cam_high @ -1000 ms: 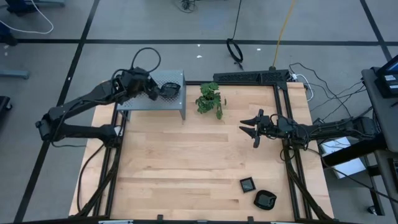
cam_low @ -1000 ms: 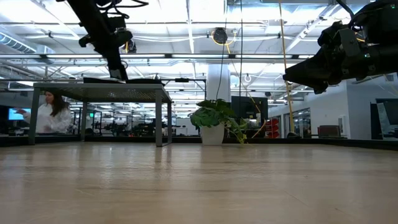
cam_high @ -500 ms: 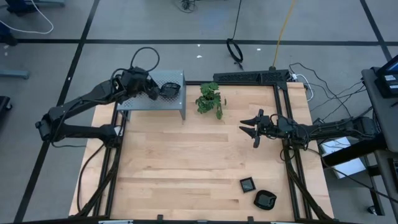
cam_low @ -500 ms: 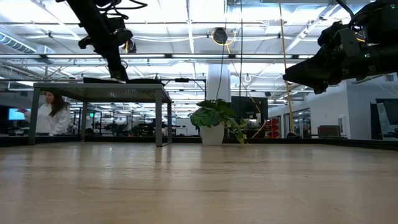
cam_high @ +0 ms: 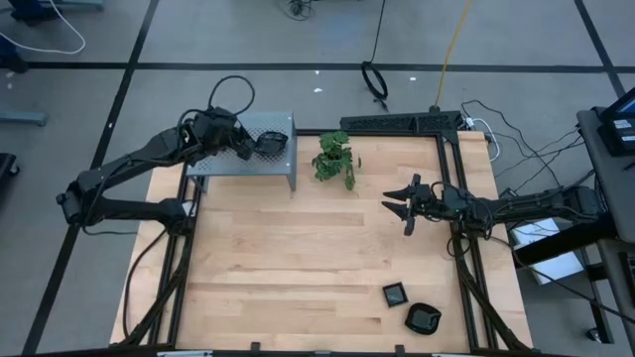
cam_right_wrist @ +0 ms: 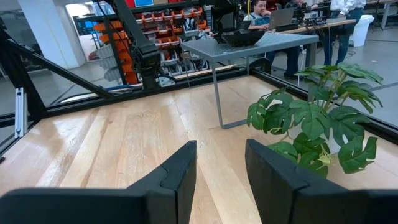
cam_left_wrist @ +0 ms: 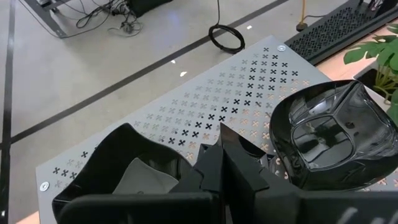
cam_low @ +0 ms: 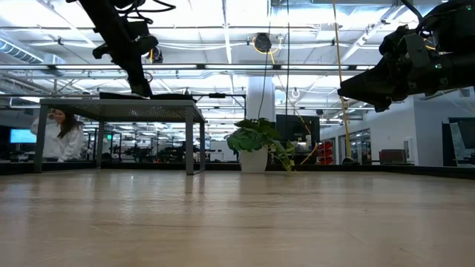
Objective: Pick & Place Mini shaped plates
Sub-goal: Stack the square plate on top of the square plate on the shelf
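**Right arm nearer to the remaining plates**

Hovering right gripper (cam_high: 405, 210) mid-table by the right edge, fingers spread, empty; two plates (cam_high: 395, 294) lying toward the near-right corner. Keeping left gripper (cam_high: 241, 148) clenched over the metal stand (cam_high: 223, 164), beside stacked plates (cam_left_wrist: 329, 140).

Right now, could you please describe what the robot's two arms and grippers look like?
Both arms are dark, slim and jointed, with black cables looping along them. The left gripper and right gripper each end in two matte black, angular, wedge-shaped fingers. No markings are visible.

Robotics lab, open hall, ceiling strip lights (cam_low: 223, 70), red parts bins (cam_right_wrist: 121, 53), floor cables (cam_high: 40, 40), seated person (cam_low: 63, 133) beyond the worktop (cam_high: 298, 258)
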{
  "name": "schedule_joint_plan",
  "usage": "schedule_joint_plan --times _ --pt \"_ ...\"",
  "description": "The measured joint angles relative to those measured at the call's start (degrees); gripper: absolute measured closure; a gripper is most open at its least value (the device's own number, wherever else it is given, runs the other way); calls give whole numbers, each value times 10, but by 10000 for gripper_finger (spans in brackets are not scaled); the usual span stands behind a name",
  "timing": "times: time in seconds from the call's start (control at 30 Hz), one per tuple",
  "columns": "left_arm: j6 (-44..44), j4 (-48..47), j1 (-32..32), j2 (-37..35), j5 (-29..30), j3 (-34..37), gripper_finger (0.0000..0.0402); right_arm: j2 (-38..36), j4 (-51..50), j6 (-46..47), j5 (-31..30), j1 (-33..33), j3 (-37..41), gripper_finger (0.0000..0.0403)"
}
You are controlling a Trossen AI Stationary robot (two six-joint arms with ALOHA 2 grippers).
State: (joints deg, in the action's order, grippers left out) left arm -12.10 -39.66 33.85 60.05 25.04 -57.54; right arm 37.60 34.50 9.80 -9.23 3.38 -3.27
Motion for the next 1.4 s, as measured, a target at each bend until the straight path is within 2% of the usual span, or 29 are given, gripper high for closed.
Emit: schedule_joint_plan --times 0.47,0.87,1.1,1.23,1.4 --pt "20 5 0 41 7 0 394 0 0 0 0 0 0 275" --pt "34 4 0 41 74 0 343 0 0 0 0 0 0 275" --pt "30 11 -3 36 84 0 289 0 0 0 0 0 0 275" --pt "31 59 -20 36 53 0 259 0 18 0 0 0 0 275" --pt "15 146 -55 36 -58 0 239 0 63 0 3 0 0 275"
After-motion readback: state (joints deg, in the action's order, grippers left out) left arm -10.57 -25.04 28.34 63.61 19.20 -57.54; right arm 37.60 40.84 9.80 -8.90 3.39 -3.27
